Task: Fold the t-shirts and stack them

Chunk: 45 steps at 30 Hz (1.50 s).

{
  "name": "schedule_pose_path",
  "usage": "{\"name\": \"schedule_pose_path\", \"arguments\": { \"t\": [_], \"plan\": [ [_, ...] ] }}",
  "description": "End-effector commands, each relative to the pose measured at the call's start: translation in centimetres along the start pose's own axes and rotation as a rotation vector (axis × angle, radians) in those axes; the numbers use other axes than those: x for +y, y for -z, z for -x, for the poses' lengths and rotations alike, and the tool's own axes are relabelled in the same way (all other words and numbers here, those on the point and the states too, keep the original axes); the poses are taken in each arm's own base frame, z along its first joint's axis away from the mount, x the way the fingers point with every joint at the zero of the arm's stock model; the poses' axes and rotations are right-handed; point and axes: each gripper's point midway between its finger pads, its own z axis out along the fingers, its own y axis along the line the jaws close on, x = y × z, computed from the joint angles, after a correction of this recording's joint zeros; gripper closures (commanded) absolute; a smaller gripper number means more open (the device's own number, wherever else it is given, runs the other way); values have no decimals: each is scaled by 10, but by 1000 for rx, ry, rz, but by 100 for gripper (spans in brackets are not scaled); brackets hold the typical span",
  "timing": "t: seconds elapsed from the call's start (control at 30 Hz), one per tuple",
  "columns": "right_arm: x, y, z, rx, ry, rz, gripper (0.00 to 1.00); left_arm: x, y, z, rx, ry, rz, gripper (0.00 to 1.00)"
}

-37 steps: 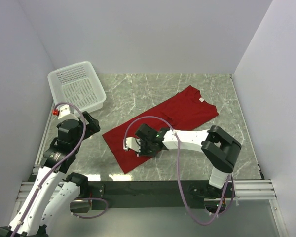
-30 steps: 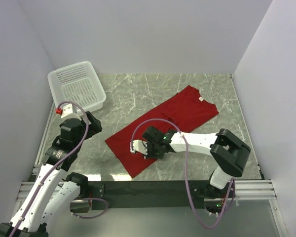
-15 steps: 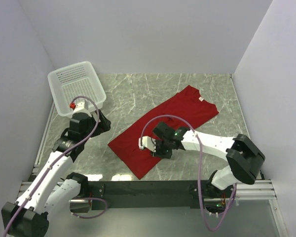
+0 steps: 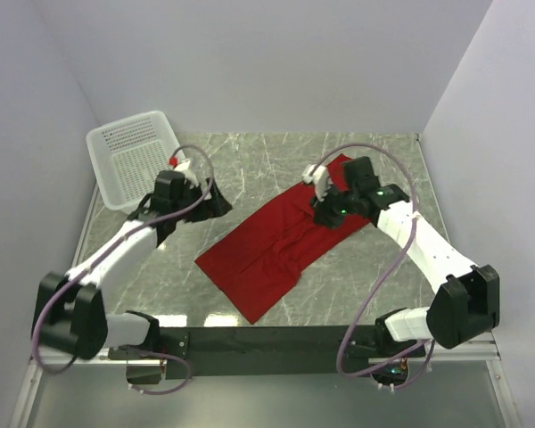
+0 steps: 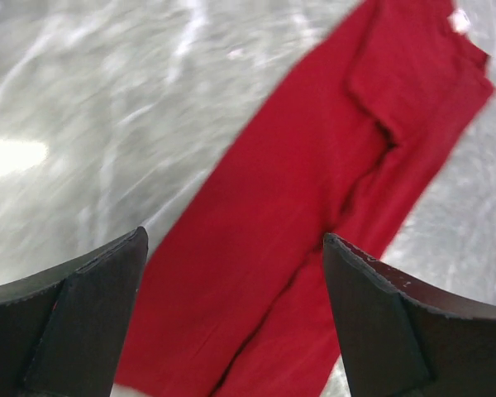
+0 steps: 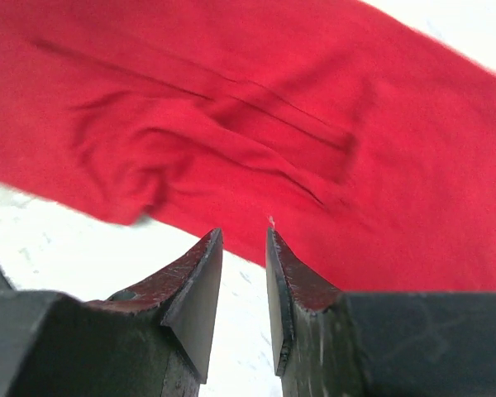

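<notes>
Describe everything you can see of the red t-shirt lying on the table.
The t-shirt is plain red, soft-looking fabric with a small white neck label. It is folded into a long strip, slightly creased near the middle, lying flat and diagonal on the marble table, collar end toward the far side. The right gripper is poised over one long edge, gripping nothing; contact cannot be judged.

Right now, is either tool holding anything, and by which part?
Nothing is held. The left tool is wide open and empty, and the right tool has its jaws slightly apart with none of the shirt between them.
</notes>
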Motion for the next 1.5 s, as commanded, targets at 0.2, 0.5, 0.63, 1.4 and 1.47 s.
{"name": "schedule_pose_path", "arguments": {
  "t": [0.2,0.5,0.63,1.4,1.47],
  "plan": [
    [-62,50,-37,-114,-310,-235,64,-92,-81,14,166,-161,-278,16],
    [-93,75,-73,-153,-475,-364,64,-142,-173,16,272,-155,-316,32],
    [-98,79,-79,-160,-500,-379,65,-147,-206,8,315,-110,-331,51],
    [-102,76,-89,-159,-547,-373,65,-165,-281,-34,354,-17,-343,77],
    [-103,76,-90,-158,-551,-372,65,-157,-285,-35,349,-14,-296,79]
  ]
}}
